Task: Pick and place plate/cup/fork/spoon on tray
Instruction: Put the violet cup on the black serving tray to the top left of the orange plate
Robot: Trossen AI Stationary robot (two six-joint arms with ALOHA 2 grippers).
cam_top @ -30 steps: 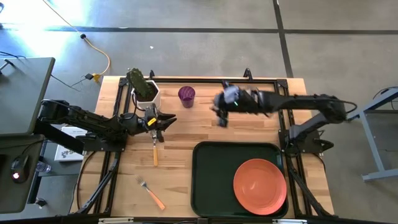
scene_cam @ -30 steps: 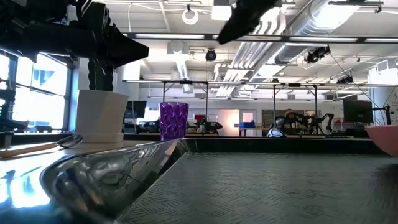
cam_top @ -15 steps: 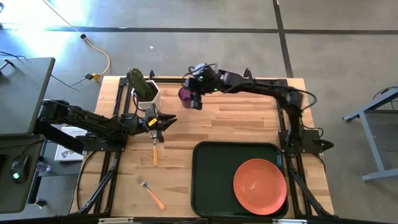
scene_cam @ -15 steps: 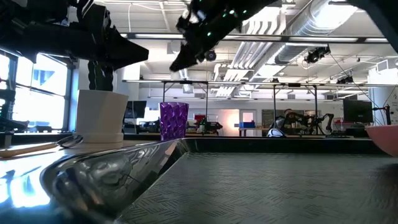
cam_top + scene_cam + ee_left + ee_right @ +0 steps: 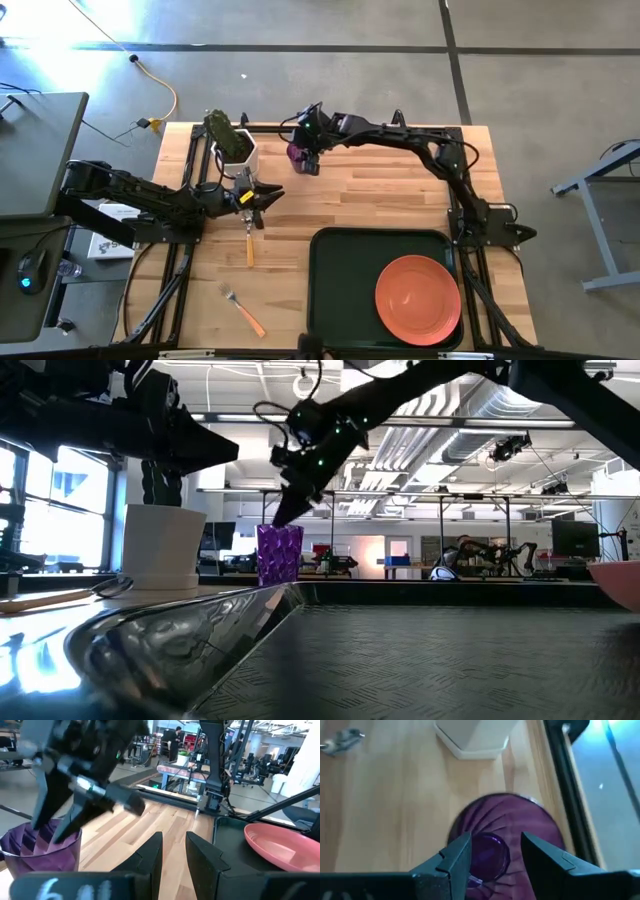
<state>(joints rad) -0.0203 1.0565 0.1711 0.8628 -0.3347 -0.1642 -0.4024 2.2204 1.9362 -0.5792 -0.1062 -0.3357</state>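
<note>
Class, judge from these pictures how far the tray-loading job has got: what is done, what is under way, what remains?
Done: the plate lies on the tray. Under way: the right gripper, fingers open, is over the cup, not yet gripping it. Left: the cup, the spoon and the fork are all on the table. The left gripper waits near the spoon.

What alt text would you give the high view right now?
The right arm reaches across the wooden table, its tool open over the purple cup near a white plant pot. The left tool waits near the spoon; the fork lies nearer the table's front edge, and the plate sits on the green tray.
</note>
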